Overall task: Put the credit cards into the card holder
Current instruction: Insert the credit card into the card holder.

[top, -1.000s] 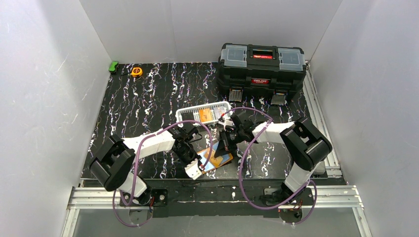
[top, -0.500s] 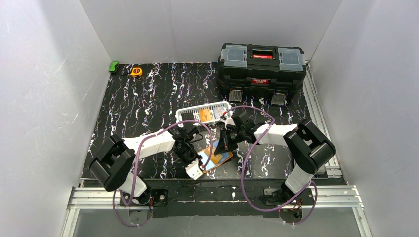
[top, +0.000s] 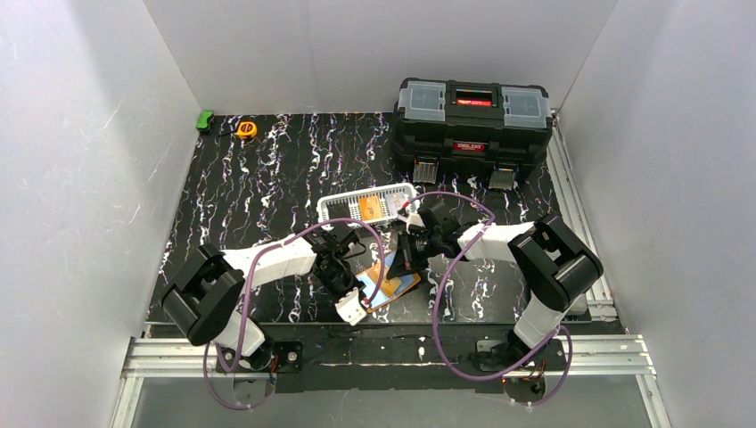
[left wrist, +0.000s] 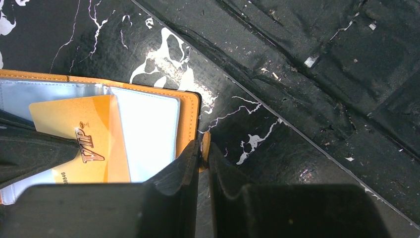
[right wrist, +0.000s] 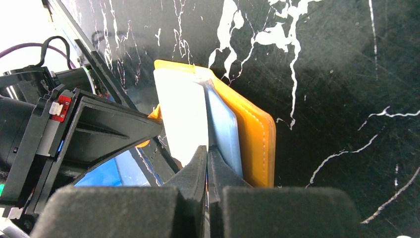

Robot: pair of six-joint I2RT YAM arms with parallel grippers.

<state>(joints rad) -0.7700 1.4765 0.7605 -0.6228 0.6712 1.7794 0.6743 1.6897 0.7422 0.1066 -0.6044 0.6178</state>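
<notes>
The orange card holder (top: 403, 285) lies open near the table's front edge. My left gripper (top: 353, 306) is shut on its snap tab (left wrist: 204, 147) at the holder's near corner. An orange card marked VIP (left wrist: 81, 136) lies over the holder's pale pockets (left wrist: 148, 131). My right gripper (top: 410, 259) is shut on a thin card seen edge-on (right wrist: 207, 119), between a white face (right wrist: 181, 111) and a grey-blue pocket (right wrist: 224, 129) of the holder (right wrist: 255, 141). More cards (top: 367, 208) lie in the white basket.
The white slotted basket (top: 332, 208) stands just behind the two grippers. A black toolbox (top: 472, 125) stands at the back right. A yellow tape measure (top: 246, 129) and a green object (top: 205, 119) lie at the back left. The metal frame rail (top: 383, 352) runs along the front.
My right gripper has moved slightly left and down onto the card holder. The holder has shifted a little. My left gripper keeps its hold on the tab.
</notes>
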